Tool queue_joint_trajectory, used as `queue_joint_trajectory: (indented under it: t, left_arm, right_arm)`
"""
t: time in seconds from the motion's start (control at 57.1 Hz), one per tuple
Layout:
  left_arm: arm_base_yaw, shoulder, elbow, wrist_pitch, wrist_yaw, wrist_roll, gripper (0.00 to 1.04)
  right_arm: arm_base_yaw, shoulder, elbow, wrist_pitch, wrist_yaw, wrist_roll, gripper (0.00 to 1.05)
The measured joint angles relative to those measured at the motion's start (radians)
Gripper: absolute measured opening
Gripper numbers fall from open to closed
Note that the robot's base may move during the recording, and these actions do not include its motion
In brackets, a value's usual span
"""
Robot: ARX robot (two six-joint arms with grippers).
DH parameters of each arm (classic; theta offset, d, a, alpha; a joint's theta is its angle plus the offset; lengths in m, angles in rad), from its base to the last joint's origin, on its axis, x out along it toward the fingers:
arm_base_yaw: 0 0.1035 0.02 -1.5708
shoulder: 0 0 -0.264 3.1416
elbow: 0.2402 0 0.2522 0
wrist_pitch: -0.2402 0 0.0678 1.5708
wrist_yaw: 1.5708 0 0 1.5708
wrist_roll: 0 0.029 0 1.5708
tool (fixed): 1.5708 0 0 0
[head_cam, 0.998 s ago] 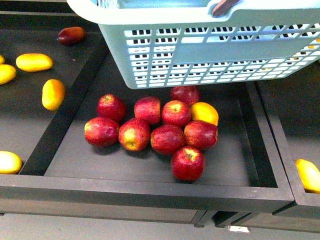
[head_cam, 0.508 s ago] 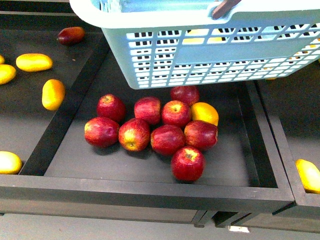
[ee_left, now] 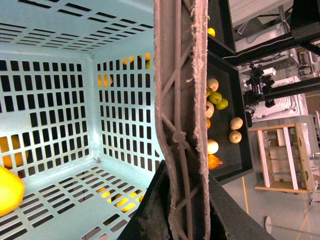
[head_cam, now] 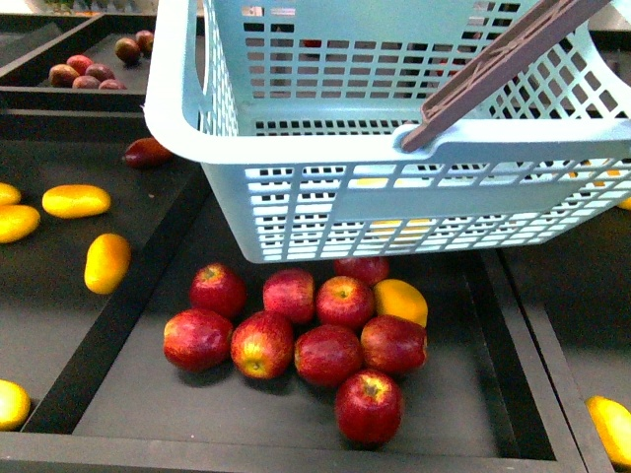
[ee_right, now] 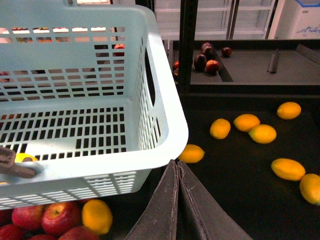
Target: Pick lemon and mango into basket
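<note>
Basket is up in the air over rear of middle bin, carried by its handle. L gripper is clamped on that handle, a finger on either side. Inside basket: 1 yellow fruit on the slotted floor, cut off by edge of view. Lemon or mango, can't tell. R gripper is near basket's rim, fingers pressed together, nothing held.

Mangoes: 5 yellow, longish, loose in L bin, plus 1 dark red fruit at its rear.

Lemons: 7 scattered in R bin.

Middle bin: 9 red apples, bunched and touching, one half hidden behind basket. Also 1 yellow-orange fruit tucked among them.

Far rear bin: several dark red fruit, count unclear.
</note>
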Motion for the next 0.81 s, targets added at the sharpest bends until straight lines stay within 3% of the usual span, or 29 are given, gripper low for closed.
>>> queue_joint_trajectory:
  t: [0.14, 0.35, 0.438, 0.806]
  left_arm:
    - [0.000, 0.000, 0.000, 0.000, 0.000, 0.002, 0.08]
    - [0.000, 0.000, 0.000, 0.000, 0.000, 0.002, 0.08]
    - [0.000, 0.000, 0.000, 0.000, 0.000, 0.001, 0.08]
    - [0.000, 0.000, 0.000, 0.000, 0.002, 0.001, 0.08]
  right_arm:
    - [0.077, -0.113, -0.060, -0.055, 0.073, -0.001, 0.02]
    - [0.082, -0.264, -0.112, -0.151, 0.082, -0.001, 0.02]
    - [0.082, -0.275, -0.145, -0.115, 0.082, -0.001, 0.02]
    - [0.083, -0.285, -0.153, -0.117, 0.084, -0.002, 0.65]
